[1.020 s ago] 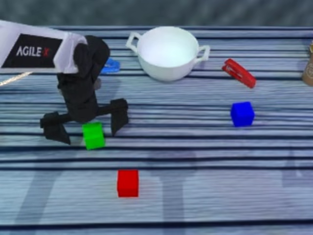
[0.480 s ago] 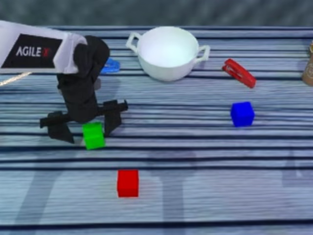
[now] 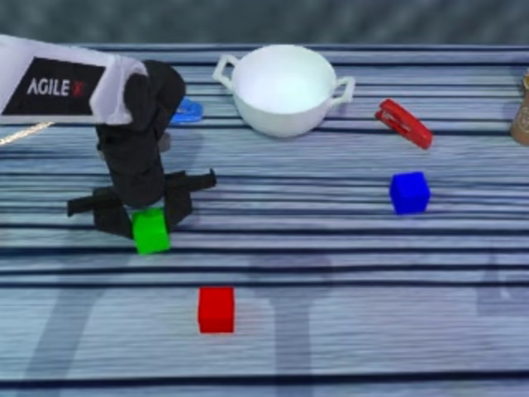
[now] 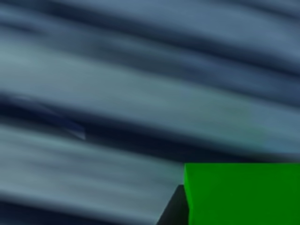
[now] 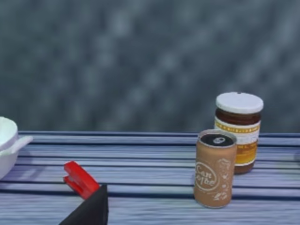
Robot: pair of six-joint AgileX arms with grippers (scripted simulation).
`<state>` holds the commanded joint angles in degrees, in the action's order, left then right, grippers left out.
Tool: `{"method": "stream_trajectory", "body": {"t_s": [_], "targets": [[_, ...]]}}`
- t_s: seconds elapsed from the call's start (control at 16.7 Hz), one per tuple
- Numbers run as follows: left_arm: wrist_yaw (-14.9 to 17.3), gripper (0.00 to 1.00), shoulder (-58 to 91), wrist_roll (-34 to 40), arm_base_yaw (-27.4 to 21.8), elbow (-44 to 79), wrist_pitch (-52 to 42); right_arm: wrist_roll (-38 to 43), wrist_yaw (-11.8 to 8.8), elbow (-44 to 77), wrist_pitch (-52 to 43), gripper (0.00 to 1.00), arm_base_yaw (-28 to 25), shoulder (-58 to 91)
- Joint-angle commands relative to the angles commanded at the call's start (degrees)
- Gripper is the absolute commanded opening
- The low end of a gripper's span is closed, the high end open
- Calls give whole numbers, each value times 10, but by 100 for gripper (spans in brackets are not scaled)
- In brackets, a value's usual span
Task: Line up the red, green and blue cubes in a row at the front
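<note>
The green cube (image 3: pixel 151 231) sits at the left of the table, between the fingers of my left gripper (image 3: pixel 147 217), which is shut on it from above. In the left wrist view the green cube (image 4: pixel 241 194) fills one corner, with a dark finger (image 4: pixel 173 211) against its side. The red cube (image 3: pixel 216 309) rests nearer the front, right of the green one. Alone on the right half stands the blue cube (image 3: pixel 409 192). My right gripper (image 5: pixel 89 213) is outside the top view; only a dark tip of it shows in its wrist view.
A white two-handled bowl (image 3: pixel 283 87) stands at the back centre. A red stapler (image 3: pixel 404 122) lies to its right and a light-blue stapler (image 3: pixel 188 110) partly under my left arm. A brown can (image 5: pixel 214 168) and a jar (image 5: pixel 238 131) stand at the far right.
The left gripper's fingers have drawn in from wide apart onto the green cube, which shifted slightly left. The red and blue cubes have not moved.
</note>
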<state>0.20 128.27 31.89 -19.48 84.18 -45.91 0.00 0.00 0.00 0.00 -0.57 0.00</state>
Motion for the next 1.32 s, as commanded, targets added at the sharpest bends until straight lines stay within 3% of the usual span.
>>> {"method": "stream_trajectory", "body": {"t_s": [0.48,0.9,1.32], "targets": [[-3,0,-10,-3,1,3,-7,0,0,0,0,100,0,0],[-4,0,-62,-1,11,69,-129,0,0,0,0,100,0,0],[-4,0,-66,2,0,76,-139,0,0,0,0,100,0,0]]}}
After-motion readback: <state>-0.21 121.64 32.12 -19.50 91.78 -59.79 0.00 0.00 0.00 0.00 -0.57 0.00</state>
